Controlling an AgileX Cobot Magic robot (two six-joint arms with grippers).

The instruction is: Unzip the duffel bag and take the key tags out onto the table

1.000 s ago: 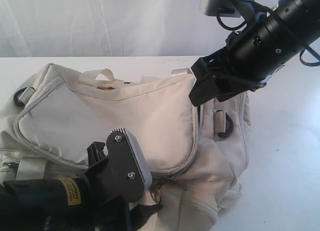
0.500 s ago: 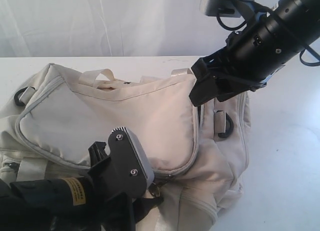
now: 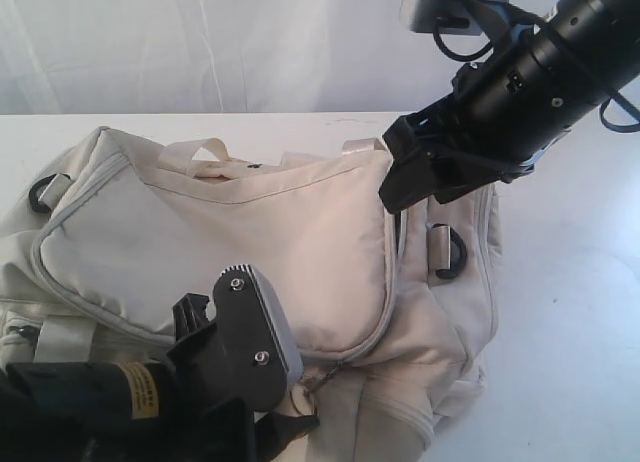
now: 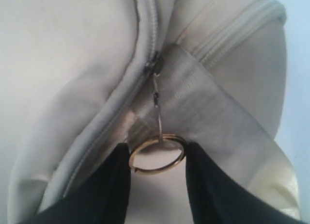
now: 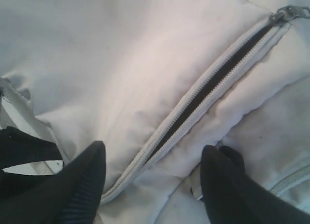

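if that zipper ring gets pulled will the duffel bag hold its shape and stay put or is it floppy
Probably floppy: the duffel bag sags in soft folds, so its fabric would likely bunch toward the pull before the zipper runs. It lies on a smooth table, so it may also slide unless held down.

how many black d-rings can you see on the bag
2: one D-ring at the duffel bag's left end in the exterior view, the other on its right end. More may be hidden under the arms.

Bright diffuse light, blurry close-ups
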